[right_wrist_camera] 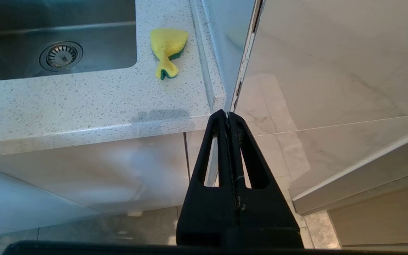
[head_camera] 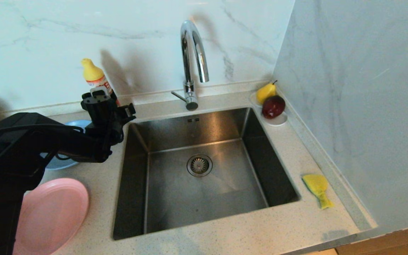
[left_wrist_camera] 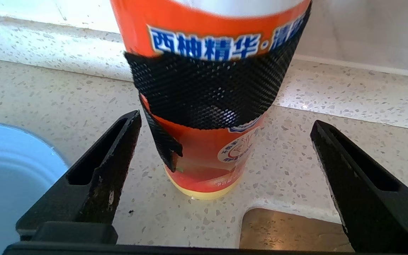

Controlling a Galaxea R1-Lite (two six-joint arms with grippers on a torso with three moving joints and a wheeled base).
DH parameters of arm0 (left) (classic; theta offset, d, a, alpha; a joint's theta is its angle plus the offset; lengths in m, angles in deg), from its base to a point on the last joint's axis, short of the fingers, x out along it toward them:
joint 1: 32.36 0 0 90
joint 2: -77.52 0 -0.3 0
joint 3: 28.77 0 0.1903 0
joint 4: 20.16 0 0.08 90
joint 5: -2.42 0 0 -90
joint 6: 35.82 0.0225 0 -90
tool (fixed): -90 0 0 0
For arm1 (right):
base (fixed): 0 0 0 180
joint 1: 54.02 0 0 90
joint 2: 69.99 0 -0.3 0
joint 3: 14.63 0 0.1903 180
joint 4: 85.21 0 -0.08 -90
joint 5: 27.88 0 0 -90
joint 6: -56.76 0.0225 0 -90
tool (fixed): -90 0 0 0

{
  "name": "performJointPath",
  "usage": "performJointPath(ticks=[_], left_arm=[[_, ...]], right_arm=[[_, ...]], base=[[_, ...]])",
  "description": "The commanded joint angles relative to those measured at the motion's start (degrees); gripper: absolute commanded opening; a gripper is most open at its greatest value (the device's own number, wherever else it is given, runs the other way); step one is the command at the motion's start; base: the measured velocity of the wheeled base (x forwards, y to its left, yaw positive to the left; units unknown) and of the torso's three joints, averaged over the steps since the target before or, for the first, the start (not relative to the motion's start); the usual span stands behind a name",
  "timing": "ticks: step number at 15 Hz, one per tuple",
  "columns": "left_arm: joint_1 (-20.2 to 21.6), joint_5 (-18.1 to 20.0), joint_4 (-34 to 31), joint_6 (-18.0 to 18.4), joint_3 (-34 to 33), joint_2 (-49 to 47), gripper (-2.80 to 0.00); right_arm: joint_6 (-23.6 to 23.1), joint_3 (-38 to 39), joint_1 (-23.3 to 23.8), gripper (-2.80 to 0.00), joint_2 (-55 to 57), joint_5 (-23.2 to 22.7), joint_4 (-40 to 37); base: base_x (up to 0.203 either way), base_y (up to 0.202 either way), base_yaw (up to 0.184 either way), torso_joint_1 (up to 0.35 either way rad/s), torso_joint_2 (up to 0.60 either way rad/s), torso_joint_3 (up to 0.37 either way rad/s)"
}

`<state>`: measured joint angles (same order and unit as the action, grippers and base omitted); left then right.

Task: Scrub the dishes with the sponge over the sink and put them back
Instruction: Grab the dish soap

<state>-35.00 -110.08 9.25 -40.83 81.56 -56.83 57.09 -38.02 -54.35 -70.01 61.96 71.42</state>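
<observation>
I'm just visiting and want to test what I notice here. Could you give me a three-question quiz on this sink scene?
1. True or false: the left claw is shut on the orange bottle.
2. Where does the sponge lie?
A. in the sink
B. on the counter right of the sink
C. on the pink plate
3. Fill in: the right claw is ____.

Key: 1 false, it is open with the bottle between its fingers; 2 B; 3 shut.
</observation>
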Motion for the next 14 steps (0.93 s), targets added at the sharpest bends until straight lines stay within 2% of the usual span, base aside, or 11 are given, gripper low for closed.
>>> performJointPath(ticks=[1,14], left_arm=[[0.08,-0.17,0.31,0.21,1.25,-1.32,0.00],[0.27,-0.41,0.31,1.23,9.54,-5.75,0.00]], right_arm=[[0.02,0.02,-0.02,-2.80,0.02,-0.02,0.00],[0.02,0.02,-0.02,-2.80,0.02,-0.02,0.00]], base=[[0.000,0.000,0.000,0.000,0.00,0.000],[0.000,0.000,0.000,0.000,0.00,0.000]])
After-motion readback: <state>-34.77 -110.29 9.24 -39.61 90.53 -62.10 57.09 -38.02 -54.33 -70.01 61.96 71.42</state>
